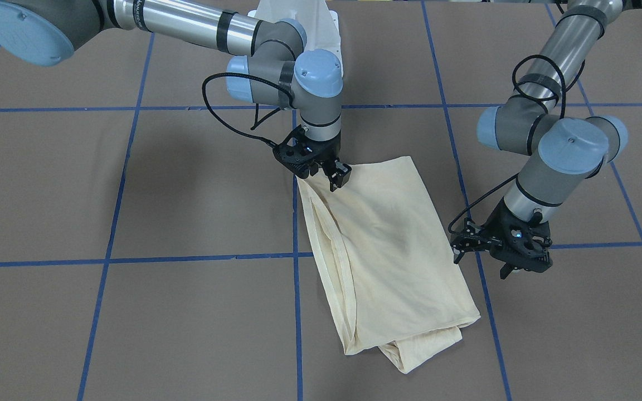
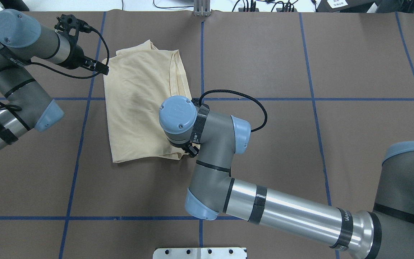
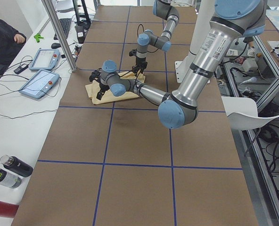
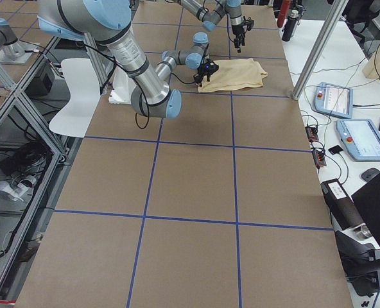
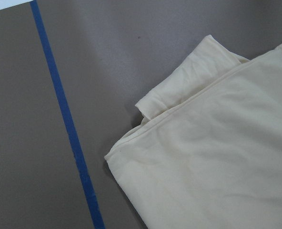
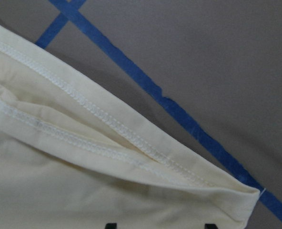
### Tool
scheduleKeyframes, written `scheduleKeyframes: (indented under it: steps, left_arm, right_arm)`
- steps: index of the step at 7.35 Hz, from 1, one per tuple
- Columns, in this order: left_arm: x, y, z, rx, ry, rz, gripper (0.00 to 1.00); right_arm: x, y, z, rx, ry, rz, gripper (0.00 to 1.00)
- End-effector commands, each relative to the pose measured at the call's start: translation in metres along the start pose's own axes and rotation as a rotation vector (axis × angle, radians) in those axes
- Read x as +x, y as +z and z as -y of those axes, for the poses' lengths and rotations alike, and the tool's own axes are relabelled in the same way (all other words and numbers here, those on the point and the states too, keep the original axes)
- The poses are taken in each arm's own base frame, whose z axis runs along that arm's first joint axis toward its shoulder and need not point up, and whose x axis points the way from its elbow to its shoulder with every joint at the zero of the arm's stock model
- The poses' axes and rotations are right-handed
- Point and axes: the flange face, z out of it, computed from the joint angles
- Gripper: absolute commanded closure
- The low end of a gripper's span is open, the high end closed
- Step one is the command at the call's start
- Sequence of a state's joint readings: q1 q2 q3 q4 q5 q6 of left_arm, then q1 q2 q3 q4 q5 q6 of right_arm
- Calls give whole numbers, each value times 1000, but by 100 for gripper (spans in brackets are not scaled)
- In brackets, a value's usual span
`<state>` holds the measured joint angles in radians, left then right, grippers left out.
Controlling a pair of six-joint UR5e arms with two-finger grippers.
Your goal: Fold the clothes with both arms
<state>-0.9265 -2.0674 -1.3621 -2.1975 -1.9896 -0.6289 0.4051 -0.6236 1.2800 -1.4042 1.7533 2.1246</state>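
On blue-gridded table [image 2: 300,162], folded shirt [image 2: 138,93], right arm [image 2: 214,144] covering its corner

Opposed overhead and front views share the T-shirt [image 2: 138,100] (wrists close-up).

The worktop [image 1: 48,184] is lit brightly and evenly from above, so only soft, blurred-edged shadows are cast. In the front-facing view a broad dim patch is seen on the view's left of the T-shirt [image 1: 388,234], under the right arm [image 1: 187,25], and a thin dark rim is laid along the T-shirt's edges. White glare streaks are carried on that arm's bare metal tube. The T-shirt is rendered pale and slightly washed out, its folds marked by faint shading only. Its hem stitching is held sharp in the right wrist view, while the cloth is shown a little softer in the left wrist view. In the side views, well away from the T-shirt, the posts [image 3: 59,35] are made to lean by wide-angle distortion and the white benches [image 3: 7,122] are nearly blown out.
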Motion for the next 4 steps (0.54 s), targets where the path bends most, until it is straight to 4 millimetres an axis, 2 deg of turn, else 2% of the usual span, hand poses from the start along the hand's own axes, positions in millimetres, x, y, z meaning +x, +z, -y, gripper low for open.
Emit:
scheduleKeyframes:
  steps: [1,3,4]
  left_arm:
    - [0,0,-1,0,-2,0,0]
    - [-3,0,-7,-1,-1,-1,0]
    - [-3,0,-7,-1,-1,-1,0]
  right_arm:
    - [5,8,-2,15,7,-36,32]
    - [3,5,-3,20,10,-43,34]
    - [3,6,-5,22,34,-40,58]
